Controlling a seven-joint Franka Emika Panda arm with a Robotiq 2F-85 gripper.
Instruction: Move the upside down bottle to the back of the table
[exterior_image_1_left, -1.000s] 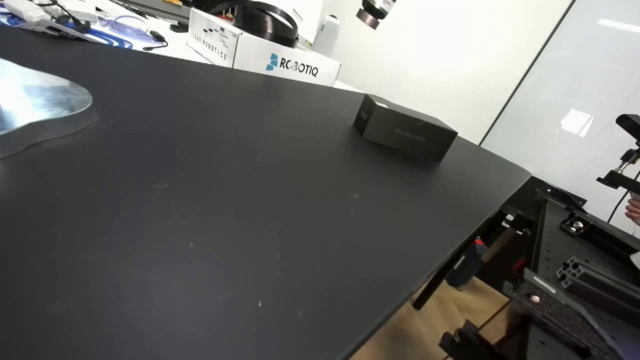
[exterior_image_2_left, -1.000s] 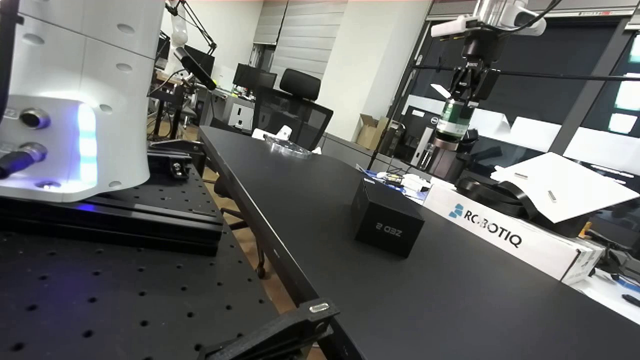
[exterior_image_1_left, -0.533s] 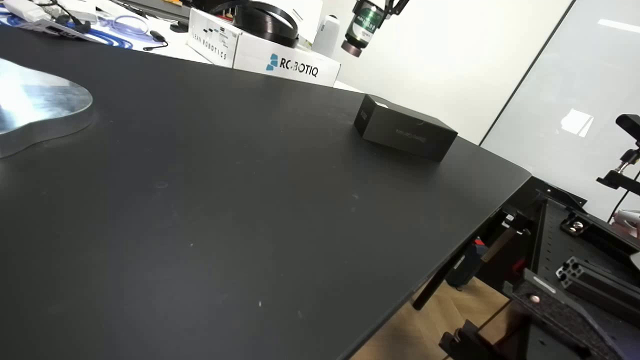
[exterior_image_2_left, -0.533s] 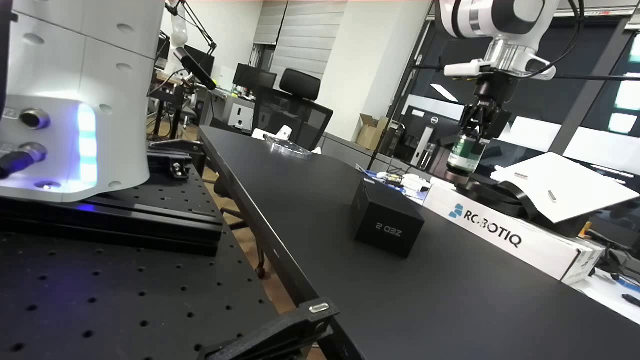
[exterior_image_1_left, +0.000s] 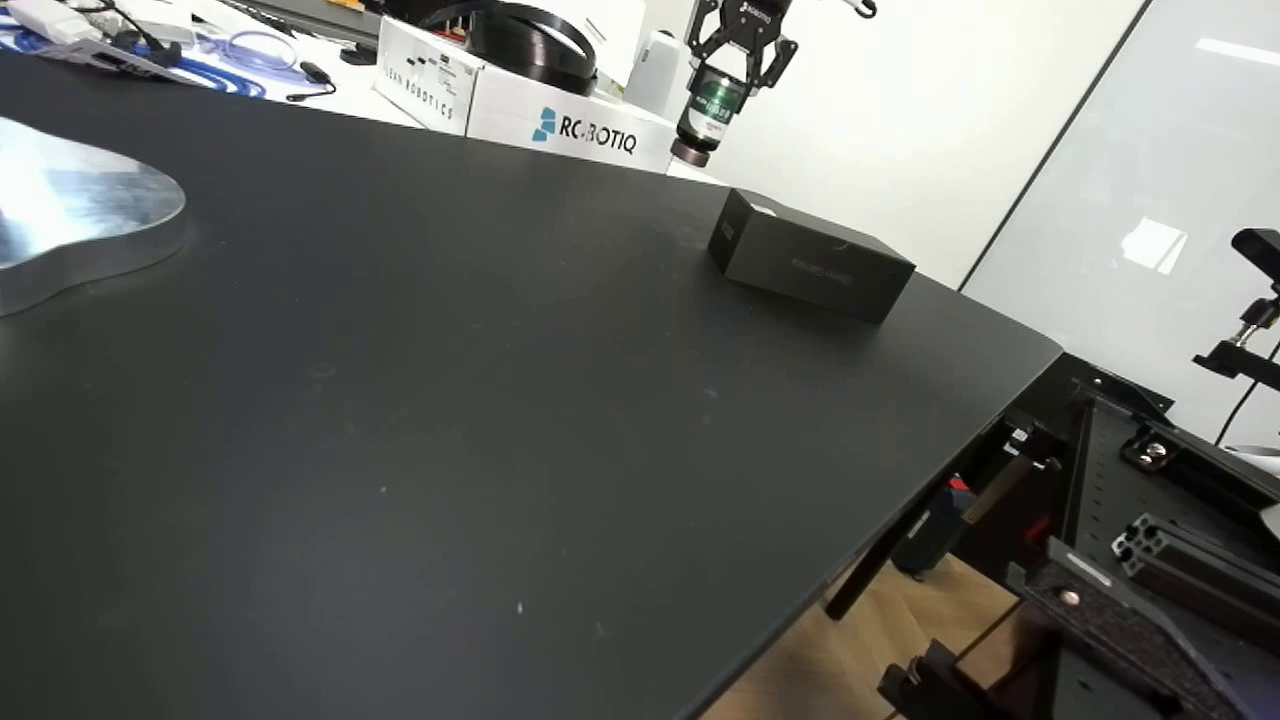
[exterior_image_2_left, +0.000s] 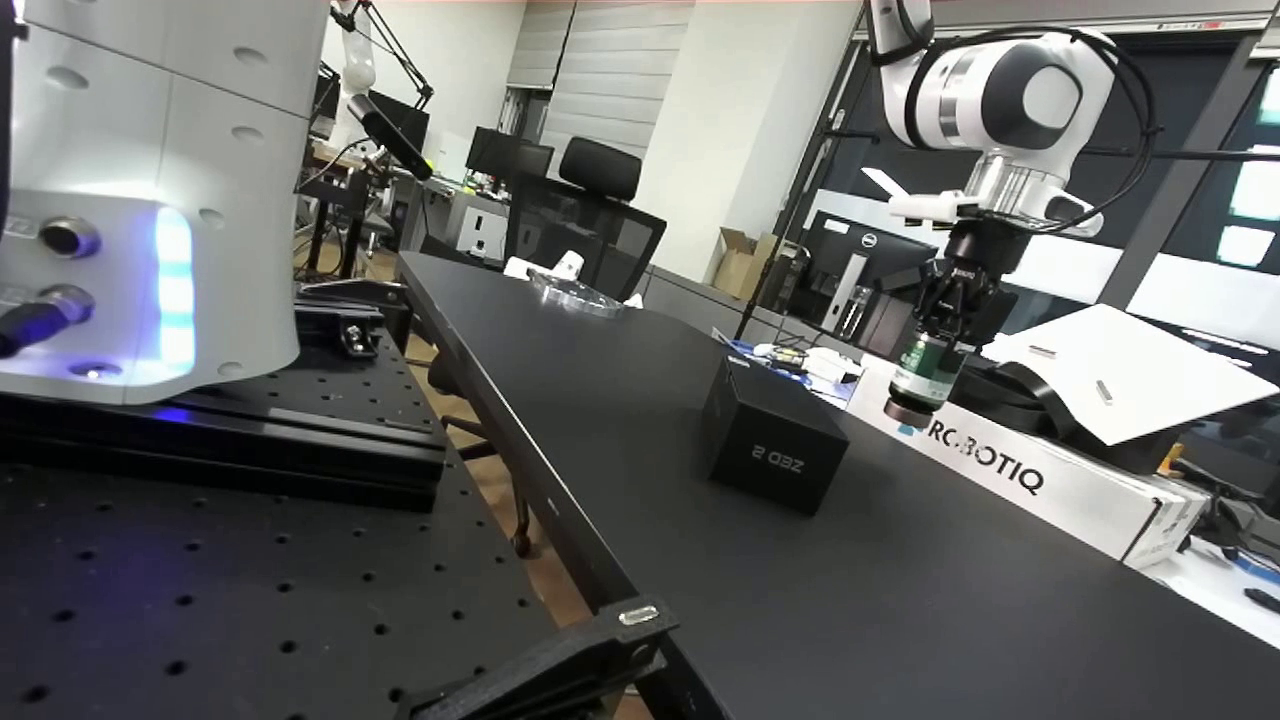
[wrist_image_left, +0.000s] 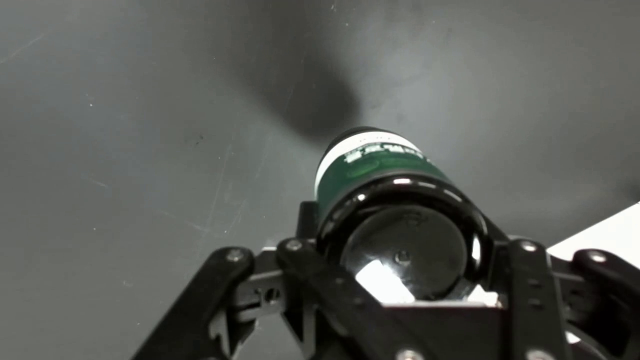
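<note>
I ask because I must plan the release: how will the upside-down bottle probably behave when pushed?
Set on its cap, the bottle would probably stay fairly steady, since that end is wide. Fallen, it may roll, because its shape looks round. Its glossy base suggests a hard, slippery surface.

Site: robotics lab in an office-type room. Evidence: white robot base (exterior_image_2_left: 240, 200) with lit strip and connectors, perforated plate (exterior_image_2_left: 230, 550) in front of it; jointed white arm (exterior_image_2_left: 1030, 95). White box (exterior_image_2_left: 1060, 500) lettered ROBOTIQ, in both exterior views. Black box (exterior_image_2_left: 770, 425) marked ZED 2, on a plain black table (exterior_image_2_left: 880, 620). In an exterior view, blue cables (exterior_image_1_left: 225, 80) on a white surface beyond. Office signs: mesh-back chair (exterior_image_2_left: 580, 215), monitors (exterior_image_2_left: 492, 153), Dell screen (exterior_image_2_left: 840, 250), blind (exterior_image_2_left: 610, 85). Small items by the monitors not identifiable.
</note>
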